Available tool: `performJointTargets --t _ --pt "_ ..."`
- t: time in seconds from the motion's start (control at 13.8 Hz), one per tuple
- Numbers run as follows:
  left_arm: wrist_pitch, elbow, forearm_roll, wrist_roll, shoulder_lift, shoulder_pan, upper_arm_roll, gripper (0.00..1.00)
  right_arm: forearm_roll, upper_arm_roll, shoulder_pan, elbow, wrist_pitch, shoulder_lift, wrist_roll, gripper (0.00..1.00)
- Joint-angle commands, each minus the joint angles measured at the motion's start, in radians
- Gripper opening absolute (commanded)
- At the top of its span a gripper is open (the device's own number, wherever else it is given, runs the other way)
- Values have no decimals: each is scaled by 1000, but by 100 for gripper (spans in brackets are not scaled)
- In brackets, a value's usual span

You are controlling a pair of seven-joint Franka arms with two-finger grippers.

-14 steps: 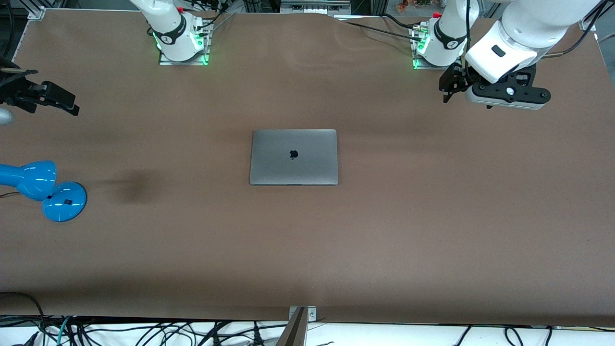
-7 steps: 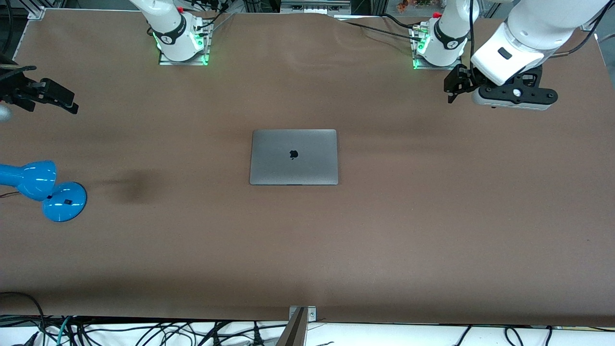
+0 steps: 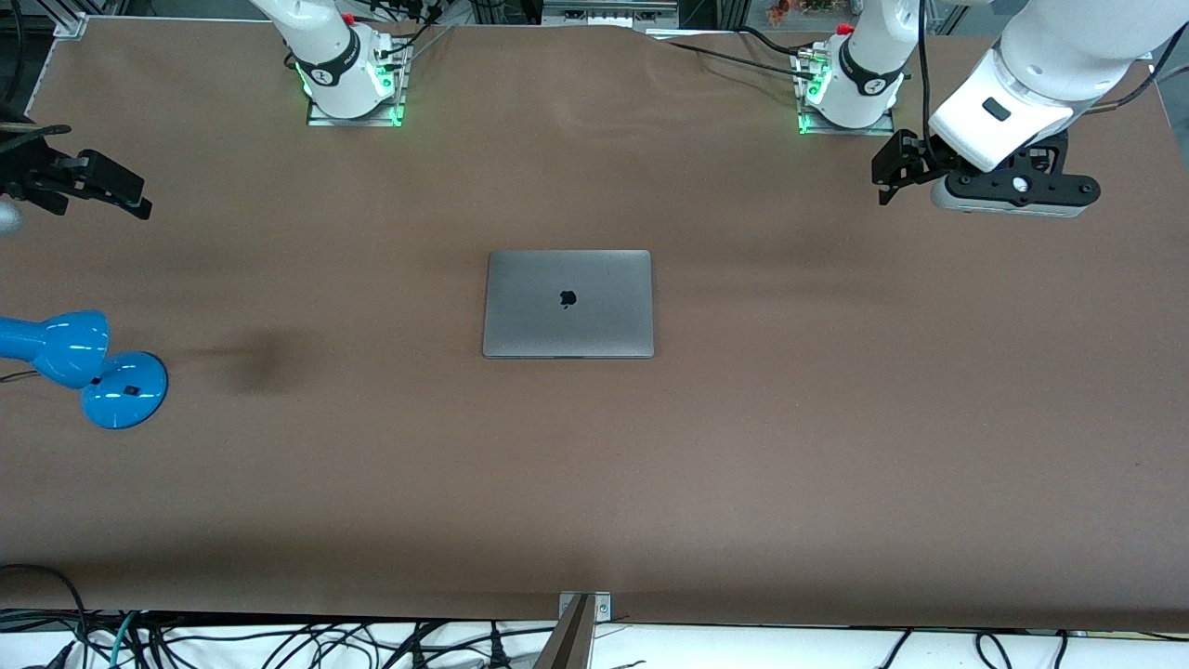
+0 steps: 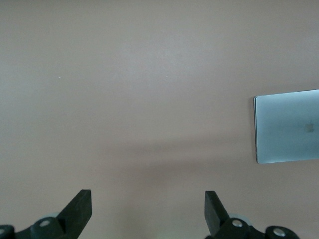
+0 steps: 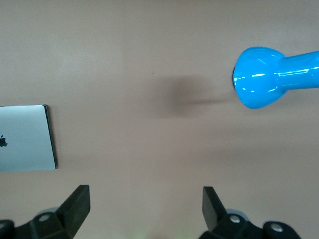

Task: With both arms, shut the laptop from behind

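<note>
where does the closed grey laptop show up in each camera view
Front view: the slim space-grey metal laptop lies shut, logo up, mid-table.
Left wrist view: one end of its lid shows at the picture's edge.
Right wrist view: one end shows at the edge, with the logo.
Shared landmark: the dark apple logo on the lid, seen in all three.

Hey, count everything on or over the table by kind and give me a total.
Laptops: 1, the laptop, lid shut flat.
Desk lamps: 1, the blue lamp.
Grippers: 2, the left gripper and the right gripper, both empty with jaws open over bare table.
Total: 4.
</note>
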Motion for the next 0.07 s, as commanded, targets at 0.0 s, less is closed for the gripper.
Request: performJointTargets --t 0.0 --pt "-22 57 33 -10 42 -16 10 100 -6 7 -6 -34 9 -39 -13 100"
